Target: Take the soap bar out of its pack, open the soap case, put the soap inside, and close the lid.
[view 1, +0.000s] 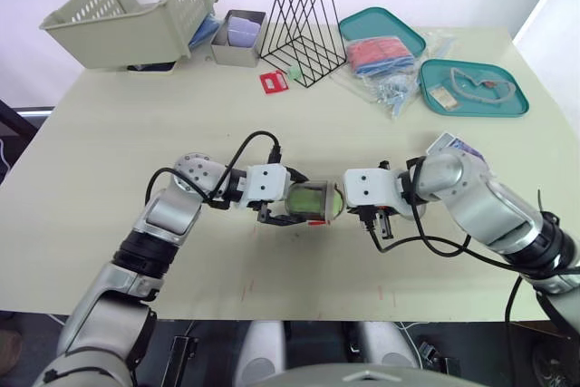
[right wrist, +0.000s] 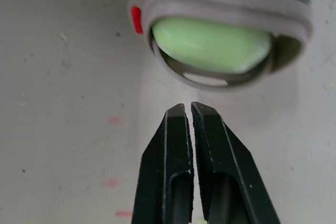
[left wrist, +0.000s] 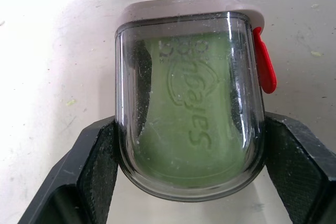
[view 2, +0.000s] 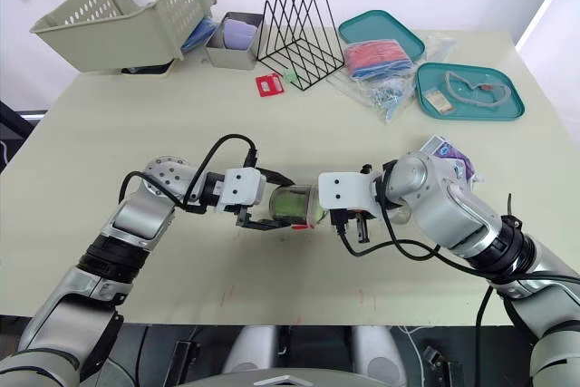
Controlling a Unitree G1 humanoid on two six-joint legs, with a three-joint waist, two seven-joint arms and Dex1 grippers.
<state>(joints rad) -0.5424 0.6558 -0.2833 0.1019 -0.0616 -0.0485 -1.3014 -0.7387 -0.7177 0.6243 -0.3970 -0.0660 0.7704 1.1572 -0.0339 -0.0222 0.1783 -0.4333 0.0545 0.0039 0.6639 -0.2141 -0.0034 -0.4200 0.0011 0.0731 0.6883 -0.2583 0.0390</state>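
At the upper left of the pale, matte table [view 1: 100, 151] a beige slotted plastic basket [view 1: 127, 20] stands upright. Beside it stands a small grey square bin [view 1: 237, 40], then a black wire rack [view 1: 304, 32] of triangular loops.

Low in the centre, the left gripper [left wrist: 190, 145] is clamped on the soap case [view 1: 314, 203], its broad black fingers [left wrist: 97, 166] pressing both curved sides. The case is a clear, rounded dome, scuffed and dusty, with a thick grey rim and a red latch [left wrist: 266, 69] on one edge. The soap bar [left wrist: 184, 124] sits inside it, a smooth pale green with embossed lettering.

Just right of the case, the right gripper [right wrist: 188, 107] has its two tapered black fingers pressed together on nothing, the tips just short of the grey rim.

At the upper right sit two teal rounded trays [view 1: 471, 106] and crinkled clear bags [view 1: 385, 65]. A glossy purple-and-white pack [view 1: 453, 145] lies behind the right arm.
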